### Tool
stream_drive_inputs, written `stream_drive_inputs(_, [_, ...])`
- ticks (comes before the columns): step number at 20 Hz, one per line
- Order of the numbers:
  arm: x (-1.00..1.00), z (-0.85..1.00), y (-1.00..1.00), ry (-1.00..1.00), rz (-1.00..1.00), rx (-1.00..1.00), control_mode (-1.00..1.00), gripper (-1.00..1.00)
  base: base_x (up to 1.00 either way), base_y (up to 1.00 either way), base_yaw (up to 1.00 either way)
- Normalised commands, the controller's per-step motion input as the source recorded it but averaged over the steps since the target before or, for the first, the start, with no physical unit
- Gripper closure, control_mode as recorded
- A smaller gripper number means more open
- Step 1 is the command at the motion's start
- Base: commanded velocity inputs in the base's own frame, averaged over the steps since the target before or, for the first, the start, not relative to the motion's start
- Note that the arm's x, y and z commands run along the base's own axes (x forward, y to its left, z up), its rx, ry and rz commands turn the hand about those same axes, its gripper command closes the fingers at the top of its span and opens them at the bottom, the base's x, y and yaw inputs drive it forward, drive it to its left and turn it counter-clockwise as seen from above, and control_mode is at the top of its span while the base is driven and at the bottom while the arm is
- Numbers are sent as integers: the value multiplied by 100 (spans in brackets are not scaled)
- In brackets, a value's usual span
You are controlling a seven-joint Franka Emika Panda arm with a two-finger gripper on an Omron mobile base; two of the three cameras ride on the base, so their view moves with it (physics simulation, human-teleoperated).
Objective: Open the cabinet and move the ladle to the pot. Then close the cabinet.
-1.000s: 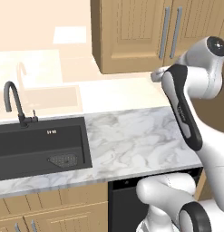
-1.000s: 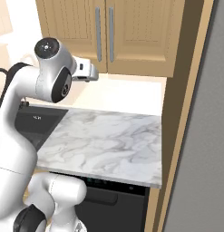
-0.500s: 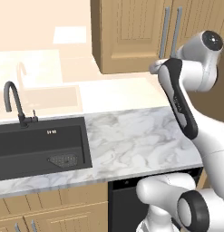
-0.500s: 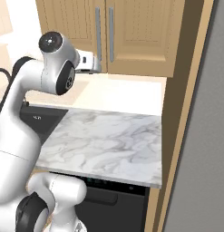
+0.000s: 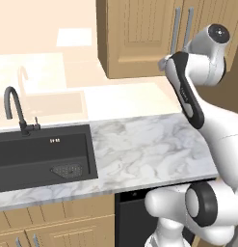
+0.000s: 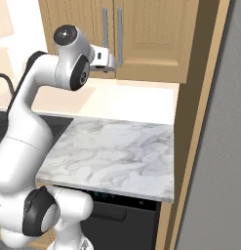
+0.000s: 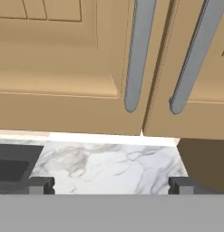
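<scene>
Arm raised high at right of left base view, elbow bent, gripper (image 6: 111, 62) levelled toward cabinet (image 6: 156, 39) near top centre of right base view. Fingers spread wide apart, holding nothing. Doors closed, both handles (image 7: 138, 54) just ahead, above marble counter (image 5: 149, 144).

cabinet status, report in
Claw open, empty, raised in front of the cabinet. Both doors shut, handles untouched. Nothing between claw and handles.
</scene>
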Motion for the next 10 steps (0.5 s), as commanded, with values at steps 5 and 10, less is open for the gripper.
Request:
stream_drive_inputs(5, [21,6,-16,-7,0,0,-100,-100,0,0,0])
stream_drive_inputs(10, [25,14,-11,-7,0,0,-100,-100,0,0,0])
